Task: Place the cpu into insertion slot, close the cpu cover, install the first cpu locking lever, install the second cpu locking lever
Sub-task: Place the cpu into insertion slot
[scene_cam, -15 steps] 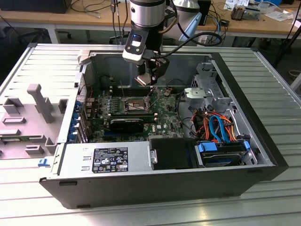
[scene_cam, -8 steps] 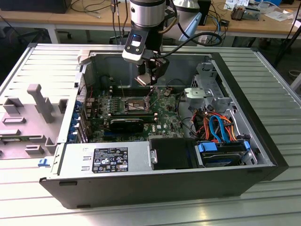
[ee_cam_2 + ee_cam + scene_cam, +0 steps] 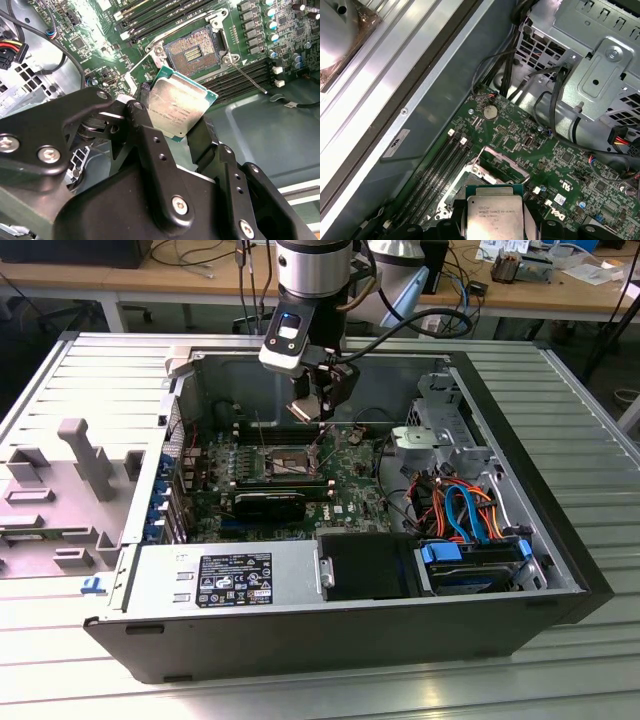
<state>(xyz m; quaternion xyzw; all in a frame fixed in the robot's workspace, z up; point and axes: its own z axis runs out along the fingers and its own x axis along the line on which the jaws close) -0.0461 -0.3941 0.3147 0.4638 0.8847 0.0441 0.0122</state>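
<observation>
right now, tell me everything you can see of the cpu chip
The chip is a thin flat square with a dull silver-grey metal top, faintly printed, on a green base that shows as a narrow border. The gripper holds it by two opposite edges between its black fingers; nothing else is seen touching it. It hangs over the green board, apart from the open socket and not yet in it. Its metal top faces the camera in both wrist views.
</observation>
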